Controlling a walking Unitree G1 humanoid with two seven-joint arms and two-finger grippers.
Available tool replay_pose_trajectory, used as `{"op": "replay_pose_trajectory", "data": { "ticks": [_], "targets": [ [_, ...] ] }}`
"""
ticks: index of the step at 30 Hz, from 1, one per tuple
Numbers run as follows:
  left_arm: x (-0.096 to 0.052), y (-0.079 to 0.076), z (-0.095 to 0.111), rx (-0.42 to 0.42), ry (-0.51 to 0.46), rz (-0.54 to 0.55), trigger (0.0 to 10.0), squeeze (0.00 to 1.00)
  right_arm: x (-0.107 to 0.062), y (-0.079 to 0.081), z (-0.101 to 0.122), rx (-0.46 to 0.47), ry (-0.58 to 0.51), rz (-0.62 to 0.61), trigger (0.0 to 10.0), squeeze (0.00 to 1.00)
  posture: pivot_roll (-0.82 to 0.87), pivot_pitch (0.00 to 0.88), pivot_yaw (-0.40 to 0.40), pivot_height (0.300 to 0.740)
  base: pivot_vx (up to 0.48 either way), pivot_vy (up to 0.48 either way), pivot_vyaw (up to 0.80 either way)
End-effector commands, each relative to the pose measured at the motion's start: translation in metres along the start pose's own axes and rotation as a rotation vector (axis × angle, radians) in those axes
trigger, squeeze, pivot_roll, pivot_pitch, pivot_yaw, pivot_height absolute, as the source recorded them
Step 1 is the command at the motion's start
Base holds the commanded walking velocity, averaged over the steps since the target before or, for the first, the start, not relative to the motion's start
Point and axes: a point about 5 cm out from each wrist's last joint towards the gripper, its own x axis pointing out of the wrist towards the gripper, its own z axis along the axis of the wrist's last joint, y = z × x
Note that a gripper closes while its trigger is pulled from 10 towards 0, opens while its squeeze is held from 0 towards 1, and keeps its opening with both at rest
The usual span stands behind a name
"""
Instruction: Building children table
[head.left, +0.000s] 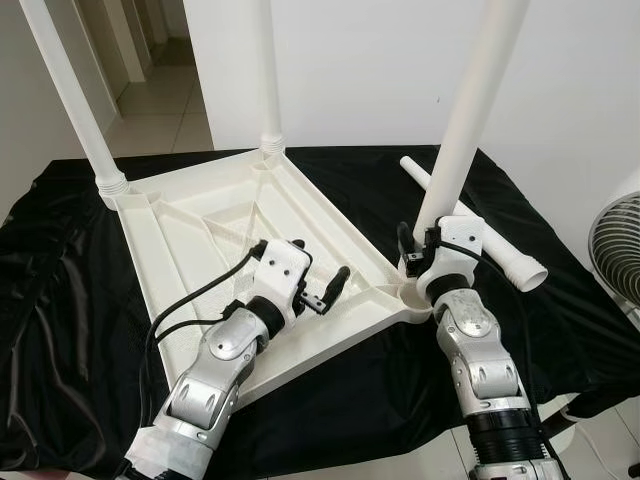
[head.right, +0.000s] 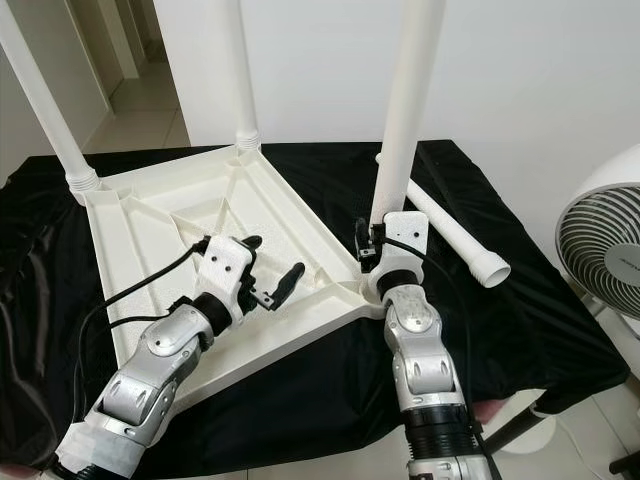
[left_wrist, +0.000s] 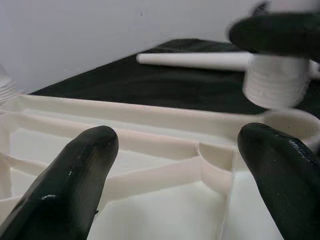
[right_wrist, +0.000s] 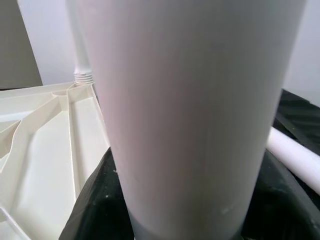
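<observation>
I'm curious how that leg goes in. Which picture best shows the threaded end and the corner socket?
The left wrist view: the leg's threaded end hangs just above the corner socket. Both eye views hide that joint behind the right gripper; the right wrist view gives the plain shaft.

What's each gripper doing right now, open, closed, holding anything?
Left gripper: open, empty, over the upturned tabletop.
Right gripper: closed around the table leg it holds upright at the corner socket.

The upturned table top (head.left: 215, 235) and its legs (head.left: 463, 110) are plain cream-white plastic. The cloth (head.left: 60, 330) covering the worktop is solid black. Both arms are silver; the left claw (head.left: 328, 292) has black fingers.
</observation>
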Motion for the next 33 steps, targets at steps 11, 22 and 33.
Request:
{"op": "replay_pose_trajectory", "data": {
  "ticks": [11,22,33],
  "targets": [
    [0.0,-0.025,-0.011,-0.013,0.014,-0.183,10.0,0.0,-0.006,0.005,-0.018,0.008,0.052,0.023,10.0,0.0,-0.03,0.024,0.058,0.74,0.0,0.0,0.0],
    [-0.011,-0.028,0.002,-0.089,-0.045,-0.248,10.0,0.0,-0.019,0.0,-0.03,0.002,0.117,0.008,10.0,0.0,-0.02,0.029,0.036,0.74,0.0,0.0,0.0],
    [-0.014,-0.027,0.0,-0.096,-0.023,-0.268,10.0,0.0,-0.022,-0.001,-0.031,-0.088,0.106,0.054,10.0,0.0,-0.02,0.027,0.036,0.74,0.0,0.0,0.0]
  ]
}}
